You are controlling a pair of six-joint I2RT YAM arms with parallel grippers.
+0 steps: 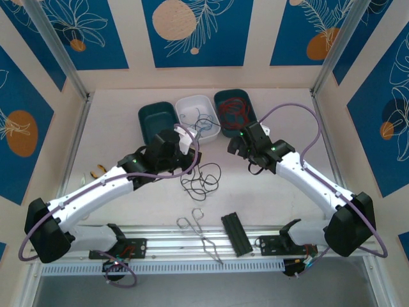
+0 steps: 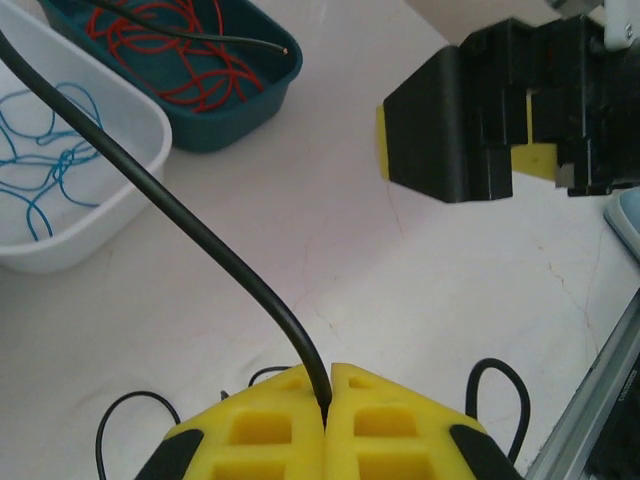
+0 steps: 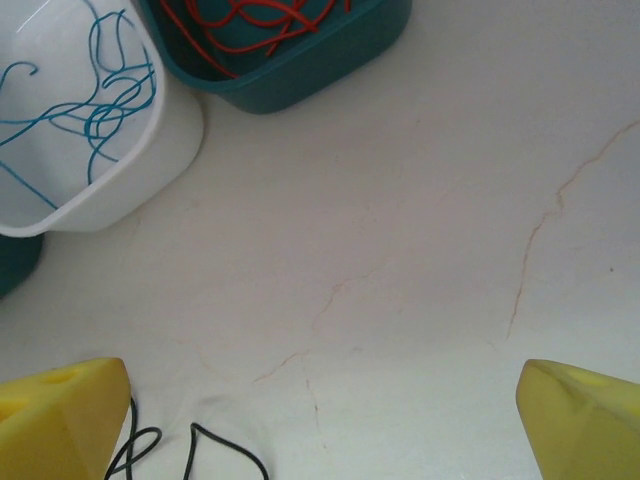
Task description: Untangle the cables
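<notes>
My left gripper (image 2: 328, 388) is shut on a black cable (image 2: 200, 235), which rises from the jaws up and to the left, its free end over the teal tray (image 2: 262, 98). That tray holds red cables (image 2: 185, 60). Blue cables (image 2: 45, 150) lie in the white tray (image 2: 110, 200). More black cable (image 1: 200, 179) sits in loose loops on the table between the arms, below the left gripper (image 1: 181, 148). My right gripper (image 3: 320, 420) is open above bare table with nothing between its fingers (image 3: 60, 410), close to the black loops (image 3: 215, 448) and the trays. The top view shows it in front of the teal tray (image 1: 235, 146).
A dark teal tray (image 1: 156, 120) stands left of the white tray (image 1: 198, 102). Metal tongs (image 1: 199, 231) and a black ribbed block (image 1: 236, 234) lie near the front rail. An orange-handled tool (image 1: 97, 169) rests at the left. Walls close the table's sides and back.
</notes>
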